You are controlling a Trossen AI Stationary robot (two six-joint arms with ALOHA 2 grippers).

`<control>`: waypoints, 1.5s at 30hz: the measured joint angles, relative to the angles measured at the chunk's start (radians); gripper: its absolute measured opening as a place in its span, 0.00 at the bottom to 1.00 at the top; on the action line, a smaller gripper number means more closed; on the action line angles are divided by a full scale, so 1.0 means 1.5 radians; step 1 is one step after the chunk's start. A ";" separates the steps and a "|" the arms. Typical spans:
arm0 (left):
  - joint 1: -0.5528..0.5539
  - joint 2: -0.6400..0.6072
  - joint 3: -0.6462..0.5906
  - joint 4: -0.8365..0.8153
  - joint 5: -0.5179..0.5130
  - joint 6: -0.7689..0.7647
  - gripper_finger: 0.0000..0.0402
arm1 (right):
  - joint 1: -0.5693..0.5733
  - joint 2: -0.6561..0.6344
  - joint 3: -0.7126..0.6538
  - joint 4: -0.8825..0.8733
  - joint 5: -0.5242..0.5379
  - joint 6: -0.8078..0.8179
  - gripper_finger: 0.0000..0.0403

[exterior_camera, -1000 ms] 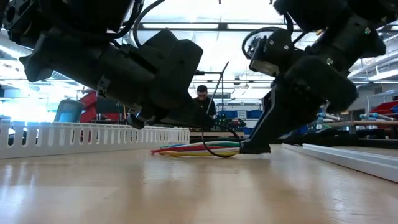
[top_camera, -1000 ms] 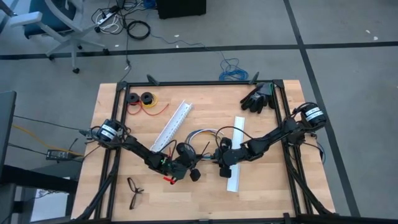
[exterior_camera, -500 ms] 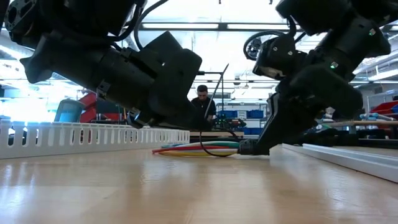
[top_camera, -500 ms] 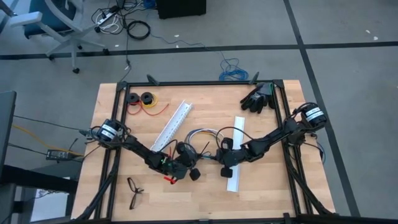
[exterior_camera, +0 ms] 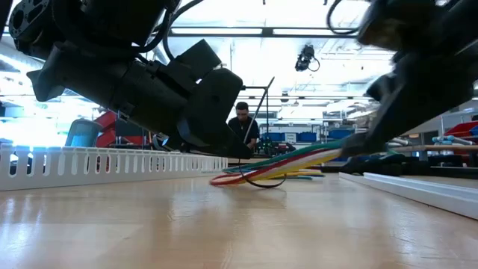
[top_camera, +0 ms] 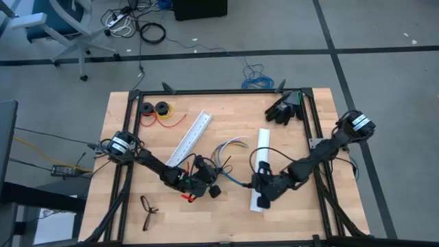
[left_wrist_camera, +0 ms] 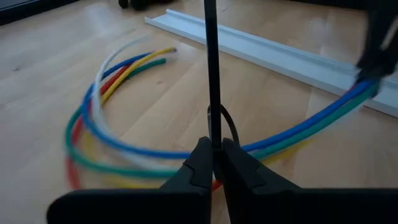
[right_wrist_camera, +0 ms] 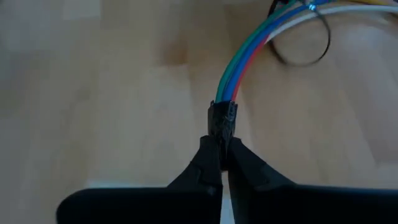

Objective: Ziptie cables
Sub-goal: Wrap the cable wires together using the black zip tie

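Observation:
The cables are a bundle of coloured wires curving across the middle of the table, and their free ends, on the far side, point to the right. My right gripper is shut on the black connector at their near right end. The ziptie is a thin black strip with a small loop that seems to go round the bundle. My left gripper, just left of the cables, is shut on that strip. My left gripper pinches the ziptie's strip between its two fingertips, just beside the loop. The rest of the strip stands out straight past the fingers, clear of the table. My right gripper pinches the small black connector at the bundle's end between its fingertips, in line with the wires. That end is lifted: the wires rise off the table toward the gripper, while their looped middle lies on the wood.
Two white rails lie on the table, a slotted one at the far left and a smooth one under the right arm. Two black spools with red and yellow wire and a black glove sit at the back. A person stands beyond the table.
My right gripper has shut on the connector and gone toward the table's near right, lifting that end. The bundle has been drawn after it and its curve has opened out. My left gripper has kept still with the ziptie.

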 joint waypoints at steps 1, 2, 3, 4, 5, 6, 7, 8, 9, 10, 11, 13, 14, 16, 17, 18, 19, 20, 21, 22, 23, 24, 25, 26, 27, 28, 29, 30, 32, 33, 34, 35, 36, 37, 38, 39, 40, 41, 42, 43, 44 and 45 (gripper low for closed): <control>0.000 0.000 0.000 0.000 0.000 0.000 0.06 | 0.010 -0.008 0.000 -0.021 0.000 0.020 0.01; 0.000 0.000 0.000 0.000 0.000 0.000 0.06 | 0.021 -0.015 0.000 -0.041 0.001 0.042 0.01; 0.000 0.000 0.000 -0.001 -0.002 0.000 0.06 | 0.031 -0.021 0.000 -0.056 0.000 0.061 0.01; 0.000 0.000 0.000 -0.001 -0.003 0.000 0.06 | 0.042 -0.026 0.000 -0.069 -0.001 0.078 0.01; 0.000 0.000 0.000 -0.001 -0.003 0.000 0.06 | 0.051 -0.030 0.000 -0.082 0.000 0.092 0.01; 0.000 0.000 0.000 -0.001 -0.003 0.000 0.06 | 0.060 -0.032 0.000 -0.090 -0.001 0.104 0.01; 0.000 0.000 0.000 -0.001 -0.003 0.000 0.06 | 0.067 -0.032 0.000 -0.097 -0.001 0.115 0.01; 0.000 0.000 0.000 -0.001 -0.004 0.000 0.06 | 0.073 -0.032 0.000 -0.106 -0.005 0.127 0.01; 0.000 0.000 0.000 -0.001 -0.004 0.000 0.06 | 0.077 -0.032 0.000 -0.115 -0.012 0.139 0.01; 0.000 0.000 0.000 -0.001 -0.004 0.000 0.06 | 0.081 -0.032 0.000 -0.123 -0.021 0.150 0.01; 0.000 0.000 0.000 -0.001 -0.005 0.000 0.06 | 0.083 -0.031 0.000 -0.129 -0.029 0.162 0.01; 0.001 0.000 0.000 -0.001 -0.005 0.000 0.06 | 0.086 -0.030 0.000 -0.139 -0.038 0.178 0.01; 0.001 0.000 0.000 0.000 -0.005 0.000 0.06 | 0.087 -0.030 0.000 -0.141 -0.038 0.183 0.02; 0.001 0.000 0.000 0.000 -0.005 0.000 0.06 | 0.089 -0.030 0.000 -0.139 -0.038 0.193 0.04; 0.001 0.000 0.000 0.000 -0.005 0.000 0.06 | 0.088 -0.030 0.000 -0.137 -0.039 0.203 0.06; 0.001 0.000 0.000 0.000 -0.005 0.000 0.06 | 0.088 -0.030 0.000 -0.137 -0.039 0.214 0.08; 0.001 0.000 0.000 0.000 -0.005 0.000 0.06 | 0.088 -0.030 0.000 -0.137 -0.039 0.225 0.09; 0.001 0.000 0.000 0.000 -0.005 0.000 0.06 | 0.088 -0.030 0.000 -0.137 -0.039 0.232 0.11; 0.001 0.000 0.000 0.000 -0.005 0.000 0.06 | 0.088 -0.030 0.000 -0.137 -0.039 0.237 0.13; 0.001 0.000 0.000 0.001 -0.005 0.000 0.06 | 0.088 -0.030 0.000 -0.137 -0.039 0.241 0.15; 0.001 0.000 0.000 0.001 -0.005 0.000 0.06 | 0.088 -0.030 0.000 -0.136 -0.039 0.242 0.16; 0.001 0.000 0.000 0.001 -0.005 0.000 0.06 | 0.088 -0.030 0.000 -0.136 -0.039 0.242 0.18; 0.001 -0.001 0.000 0.001 -0.005 0.000 0.06 | 0.088 -0.030 0.000 -0.136 -0.039 0.239 0.20; 0.001 -0.001 0.000 0.001 -0.005 0.000 0.06 | 0.088 -0.030 0.000 -0.136 -0.039 0.237 0.22; 0.001 -0.001 0.000 0.001 -0.005 0.000 0.06 | 0.088 -0.030 0.000 -0.135 -0.039 0.236 0.23; 0.001 -0.001 0.000 0.001 -0.005 0.000 0.06 | 0.088 -0.030 0.000 -0.135 -0.039 0.236 0.25; 0.001 -0.001 0.000 0.001 -0.005 0.000 0.06 | 0.088 -0.031 0.000 -0.135 -0.039 0.232 0.26; 0.001 -0.001 0.000 0.001 -0.005 0.000 0.06 | 0.088 -0.031 0.000 -0.135 -0.039 0.228 0.27; 0.001 -0.001 0.000 0.002 -0.005 0.000 0.06 | 0.087 -0.031 0.000 -0.135 -0.025 0.217 0.28; 0.001 -0.001 0.000 0.002 -0.005 0.000 0.06 | 0.085 -0.031 0.000 -0.133 -0.007 0.212 0.29; 0.001 -0.001 0.000 0.003 -0.005 0.000 0.06 | 0.082 -0.031 0.000 -0.127 0.018 0.207 0.29; 0.001 -0.001 0.000 0.003 -0.005 0.000 0.06 | 0.079 -0.031 0.000 -0.116 0.049 0.199 0.28; 0.001 -0.001 0.000 0.006 -0.005 0.000 0.06 | 0.074 -0.031 0.000 -0.103 0.081 0.188 0.28; 0.001 -0.001 0.000 0.008 -0.005 0.000 0.06 | 0.070 -0.031 0.000 -0.083 0.117 0.175 0.27; 0.001 -0.001 0.000 0.008 -0.005 0.000 0.06 | 0.065 -0.031 0.000 -0.058 0.157 0.165 0.27; 0.001 -0.001 0.000 0.009 -0.005 0.000 0.06 | 0.060 -0.031 0.000 -0.030 0.195 0.157 0.27; 0.001 -0.001 0.000 0.012 -0.005 0.000 0.06 | 0.052 -0.031 0.000 -0.004 0.228 0.156 0.26; 0.001 -0.001 0.000 0.018 -0.005 0.000 0.06 | 0.043 -0.031 0.000 0.020 0.250 0.153 0.26; 0.001 -0.001 0.000 0.026 -0.005 0.000 0.06 | 0.029 -0.031 0.000 0.040 0.258 0.151 0.26; 0.002 -0.001 0.000 0.035 -0.005 0.002 0.06 | 0.013 -0.031 0.000 0.062 0.256 0.141 0.26; 0.003 -0.001 0.000 0.045 -0.005 0.011 0.06 | -0.003 -0.031 0.000 0.081 0.244 0.131 0.26; 0.004 -0.001 0.000 0.057 -0.005 0.021 0.06 | -0.020 -0.028 0.000 0.102 0.231 0.121 0.25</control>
